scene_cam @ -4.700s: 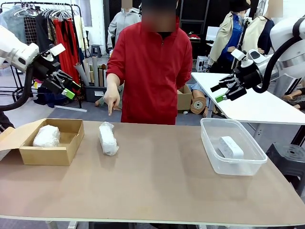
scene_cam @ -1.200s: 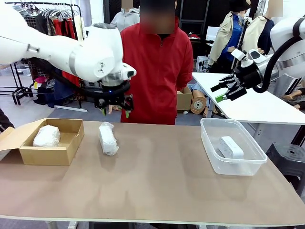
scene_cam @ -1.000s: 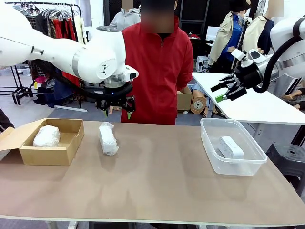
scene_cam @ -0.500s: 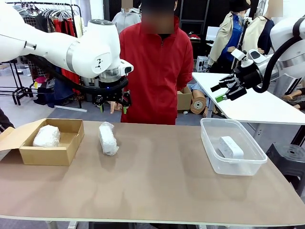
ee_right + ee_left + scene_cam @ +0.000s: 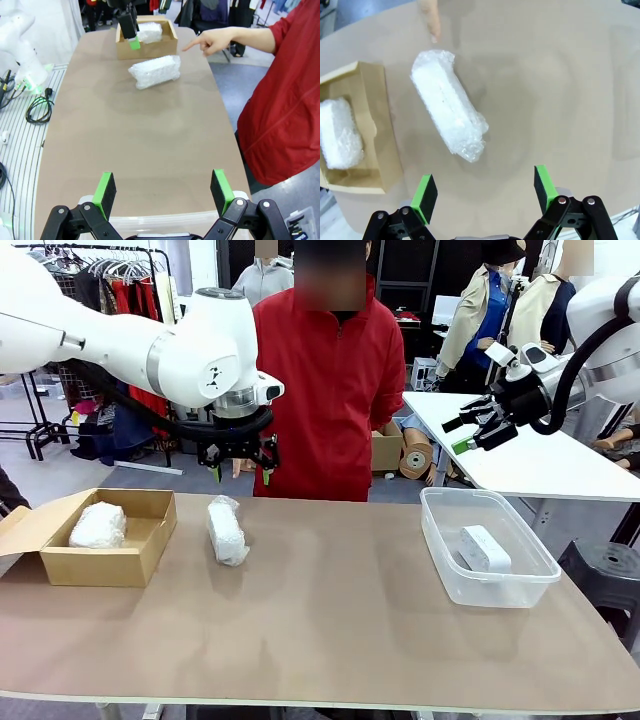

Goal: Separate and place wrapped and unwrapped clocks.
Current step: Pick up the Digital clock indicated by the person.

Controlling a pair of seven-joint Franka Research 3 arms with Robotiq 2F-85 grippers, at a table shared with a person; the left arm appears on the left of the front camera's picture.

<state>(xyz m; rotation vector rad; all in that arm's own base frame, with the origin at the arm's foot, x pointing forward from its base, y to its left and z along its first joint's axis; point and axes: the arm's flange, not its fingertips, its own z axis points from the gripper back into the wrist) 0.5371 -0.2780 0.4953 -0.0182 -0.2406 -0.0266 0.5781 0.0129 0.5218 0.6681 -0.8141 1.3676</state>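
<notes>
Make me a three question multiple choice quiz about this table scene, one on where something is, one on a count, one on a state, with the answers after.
1. Where does the bare white clock lie?
A. In the cardboard box
B. In the clear plastic tub
C. On the open tabletop

2. How many bubble-wrapped clocks show on the table side?
A. One
B. Two
C. Three

3. How does the left tool stand?
A. Open, above the loose wrapped clock
B. Shut on the loose wrapped clock
C. Open, inside the cardboard box

Answers:
1. B: the smooth white block rests inside the clear plastic tub at the right.
2. B: one wrapped clock lies in the cardboard box, and the loose wrapped clock lies on the table.
3. A: the left wrist view shows its green pads spread apart with nothing between them, the bundle below.
</notes>
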